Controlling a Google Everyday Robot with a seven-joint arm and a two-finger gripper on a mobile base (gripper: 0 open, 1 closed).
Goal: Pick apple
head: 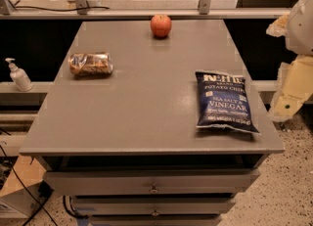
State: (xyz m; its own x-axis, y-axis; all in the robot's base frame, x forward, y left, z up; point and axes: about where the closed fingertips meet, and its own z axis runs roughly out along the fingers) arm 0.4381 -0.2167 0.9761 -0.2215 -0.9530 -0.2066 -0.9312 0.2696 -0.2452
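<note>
A small round red-orange apple [161, 25] stands upright near the far edge of the grey table [146, 102], about at its middle. My arm with the gripper [291, 92] shows as white and cream parts at the right edge of the view. It is beside the table's right side, off the tabletop and far from the apple. Nothing is seen held in it.
A blue potato chip bag [223, 101] lies flat at the table's right front. A brown and silver drink can lies at the left. A white pump bottle [18, 75] stands on a ledge to the left. Drawers [154, 188] are under the tabletop.
</note>
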